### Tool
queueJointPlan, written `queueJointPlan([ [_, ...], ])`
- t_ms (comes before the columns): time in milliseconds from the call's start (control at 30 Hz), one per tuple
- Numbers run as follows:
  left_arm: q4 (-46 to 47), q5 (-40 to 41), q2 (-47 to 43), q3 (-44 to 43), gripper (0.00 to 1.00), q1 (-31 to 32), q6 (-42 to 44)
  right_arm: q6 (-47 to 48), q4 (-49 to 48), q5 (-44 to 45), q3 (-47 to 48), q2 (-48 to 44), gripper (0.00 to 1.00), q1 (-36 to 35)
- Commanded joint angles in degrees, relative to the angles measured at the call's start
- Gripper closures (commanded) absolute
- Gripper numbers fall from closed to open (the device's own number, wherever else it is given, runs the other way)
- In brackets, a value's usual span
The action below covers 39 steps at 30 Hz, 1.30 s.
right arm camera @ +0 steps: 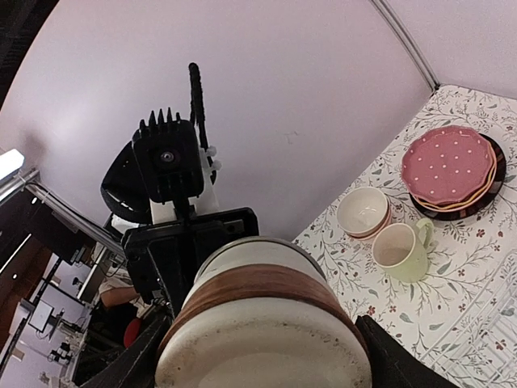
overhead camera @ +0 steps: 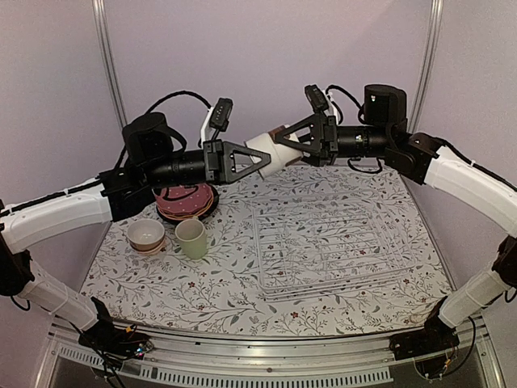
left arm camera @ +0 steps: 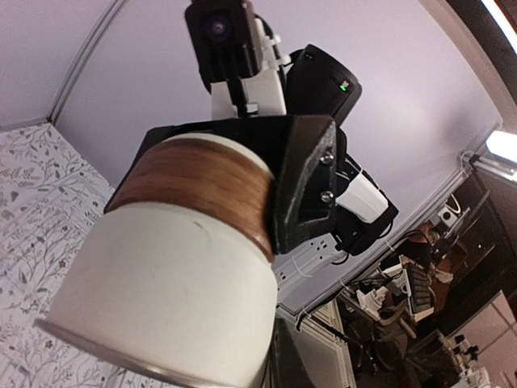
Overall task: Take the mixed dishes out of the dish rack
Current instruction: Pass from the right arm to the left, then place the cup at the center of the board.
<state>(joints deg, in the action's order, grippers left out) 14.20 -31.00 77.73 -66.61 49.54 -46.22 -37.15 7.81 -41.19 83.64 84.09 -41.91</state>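
Handover judged in hand: small grey-white cup point(overhead camera: 273, 151) held in mid-air between arms, above tablecloth point(overhead camera: 234, 299), apart from dish rack point(overhead camera: 339, 242). Right gripper point(overhead camera: 286, 143) clamped wide across brown-banded body. Left gripper point(overhead camera: 263, 159) judged pinched on rim end, its own fingers partly shown in left wrist view. No dishes seen in rack; stacked plates point(overhead camera: 187, 202), bowl point(overhead camera: 146, 235), pale green cup point(overhead camera: 191, 238) set at left. Next: right jaws to be released once left pinch is firm, cup to be carried beside pale green cup. No brand or writing legible

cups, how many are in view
2. A pale green handled cup stands on the floral tablecloth beside the stacked bowls; a white cup with a brown band is held in mid-air between the left fingers and right fingers. None appears hidden.
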Motion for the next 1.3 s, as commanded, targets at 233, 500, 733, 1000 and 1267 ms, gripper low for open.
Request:
queueJointPlan([
  [233, 0.02, 0.42, -1.71, -0.10, 1.00, 0.65, 0.77, -1.48, -3.30, 0.26, -1.37, -0.32, 0.05, -0.53],
  [500, -17.07, 4.74, -5.48, -3.03, 1.00, 0.56, 8.94, -1.20, -0.14, 2.32, -2.77, -3.68, 0.01, 5.16],
  [733, -47.82, 16.05, -6.45, -8.39, 1.00, 0.63, 16.21, 5.48, 11.77, 6.67, -3.38, -8.20, 0.01, 8.41],
  [1000, -76.94, 29.32, -3.42, -11.53, 1.00, 0.65, 15.96, 11.57, 19.56, 10.55, -3.78, -9.76, 0.01, 8.53],
  [1267, -91.08, 38.57, 0.54, -11.53, 1.00, 0.65, 13.80, 13.73, 21.77, 11.76, -4.27, -10.43, 0.01, 8.63],
])
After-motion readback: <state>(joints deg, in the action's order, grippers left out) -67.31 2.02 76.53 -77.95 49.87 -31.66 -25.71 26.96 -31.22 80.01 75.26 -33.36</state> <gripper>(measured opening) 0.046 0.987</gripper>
